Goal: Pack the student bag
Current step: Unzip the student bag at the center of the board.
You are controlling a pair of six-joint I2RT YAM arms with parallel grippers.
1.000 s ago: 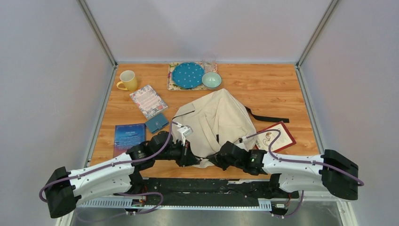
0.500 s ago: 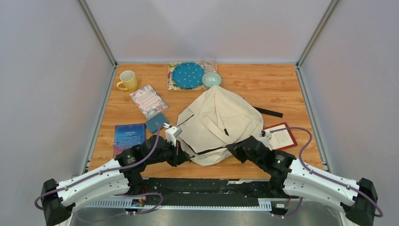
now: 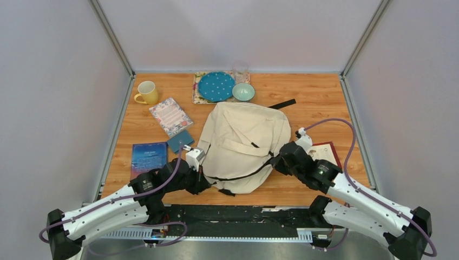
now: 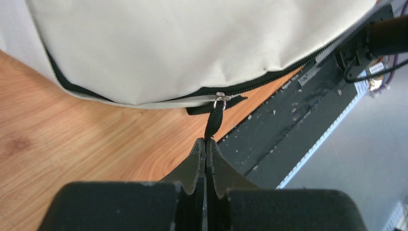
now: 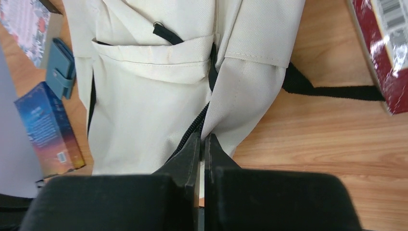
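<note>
My left gripper (image 4: 206,146) is clamped on the black zipper pull (image 4: 215,117), which runs up toward 12 o'clock to the slider on the bag's near seam. My right gripper (image 5: 202,140) is pinched on the cream fabric edge just beside the zipper teeth, with no gap between the fingers.

The student bag (image 3: 243,142) lies in the middle of the table (image 3: 325,97), its near edge stretched between my two grippers. Half a second ago it lay skewed, with its top pointing to 1 o'clock. Now it is more squared up and slightly further toward 9 o'clock. Its black strap (image 3: 282,104) has swung from 3 o'clock to 1 o'clock, near the bowl (image 3: 243,91). My right arm has moved up and now covers more of the red book (image 3: 329,153) at 3 o'clock.
</note>
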